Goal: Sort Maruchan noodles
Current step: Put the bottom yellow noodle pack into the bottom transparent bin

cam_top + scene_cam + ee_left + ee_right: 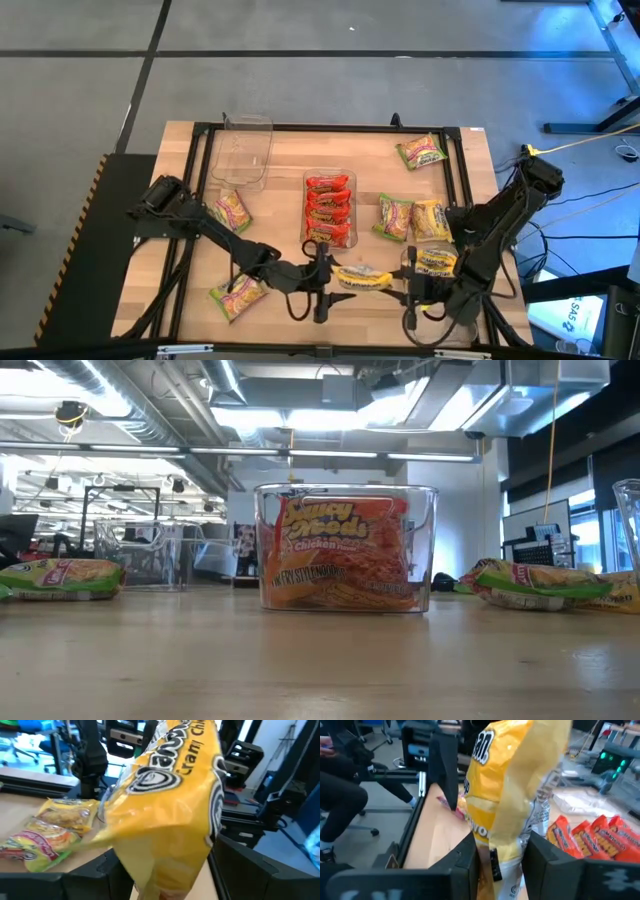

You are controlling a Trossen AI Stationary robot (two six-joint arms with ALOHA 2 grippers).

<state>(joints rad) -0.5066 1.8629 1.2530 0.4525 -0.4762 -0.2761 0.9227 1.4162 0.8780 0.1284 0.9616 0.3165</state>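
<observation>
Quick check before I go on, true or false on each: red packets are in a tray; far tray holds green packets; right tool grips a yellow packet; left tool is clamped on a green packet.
1. The red packets sit in a clear tray. True.
2. The far tray holds green packets. False: nothing shows inside it.
3. The right tool grips a yellow packet. True.
4. The left tool is clamped on a green packet. False: it stands open at that same yellow packet.
</observation>
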